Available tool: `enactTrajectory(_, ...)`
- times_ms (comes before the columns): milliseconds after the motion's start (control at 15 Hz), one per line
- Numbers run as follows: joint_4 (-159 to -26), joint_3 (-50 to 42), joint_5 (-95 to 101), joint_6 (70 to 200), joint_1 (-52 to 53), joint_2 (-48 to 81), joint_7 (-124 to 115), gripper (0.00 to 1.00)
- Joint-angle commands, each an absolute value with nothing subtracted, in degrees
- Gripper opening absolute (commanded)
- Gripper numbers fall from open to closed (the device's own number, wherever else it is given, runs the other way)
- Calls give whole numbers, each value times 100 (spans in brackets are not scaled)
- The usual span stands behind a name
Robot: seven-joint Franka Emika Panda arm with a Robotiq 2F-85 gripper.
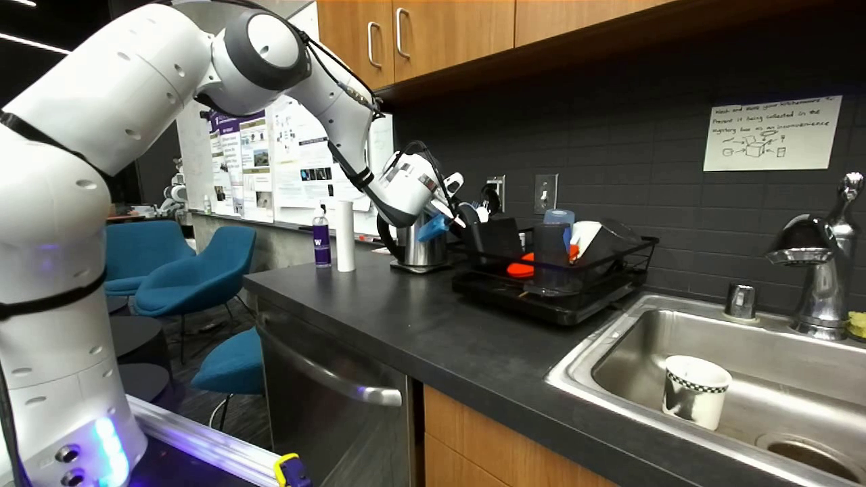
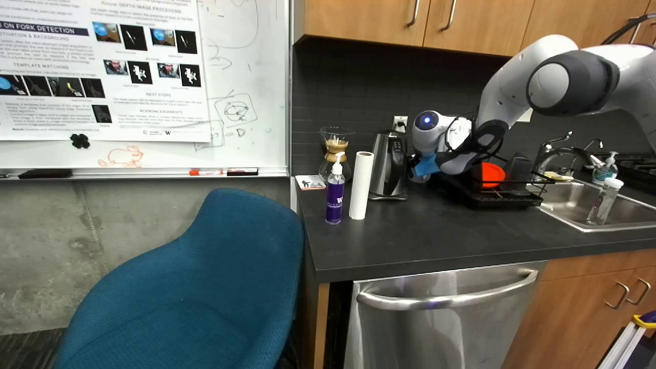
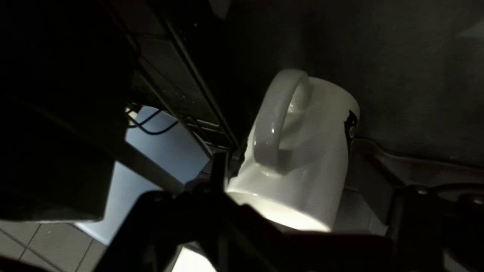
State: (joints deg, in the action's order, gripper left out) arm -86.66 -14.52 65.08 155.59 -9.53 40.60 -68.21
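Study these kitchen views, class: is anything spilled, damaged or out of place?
Mildly odd: a checkered-rim mug sits in the sink, though a wall note says to wash kitchenware. The white mug in the wrist view shows no visible damage, and no spill stands out.

Pump bottle (image 2: 334,196), white roll (image 2: 361,185), steel kettle (image 2: 387,165) on dark counter (image 2: 425,238); blue chair (image 2: 195,292) near

Dark counter (image 1: 406,321) is carrying: pump bottle (image 2: 334,200), purple-labelled; white roll (image 2: 362,187), standing beside the bottle; metal kettle (image 2: 384,164); glass carafe (image 2: 336,147), card (image 2: 310,183) lying near it; black dish rack (image 1: 507,297). The rack is sitting beside an inset sink (image 1: 575,368).
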Motion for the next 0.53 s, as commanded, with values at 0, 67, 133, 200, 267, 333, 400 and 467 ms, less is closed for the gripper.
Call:
enactTrajectory(0, -8549, -1498, 6298, 15448, -934, 4130, -6508, 54)
enactTrajectory(67, -8551, -1502, 6251, 15441, -935, 4129, -6452, 44)
enactTrajectory(133, -8557, -1511, 6168, 15433, -929, 4128, -6365, 35)
enactTrajectory(200, -8564, -1518, 6097, 15432, -928, 4125, -6285, 28)
enactTrajectory(267, -8575, -1518, 6012, 15419, -928, 4119, -6190, 20)
enactTrajectory(333, -8584, -1529, 5943, 15407, -923, 4113, -6107, 13)
enactTrajectory(400, -8594, -1525, 5869, 15400, -932, 4100, -5996, 7)
enactTrajectory(467, -8606, -1524, 5782, 15400, -943, 4088, -5876, 1)
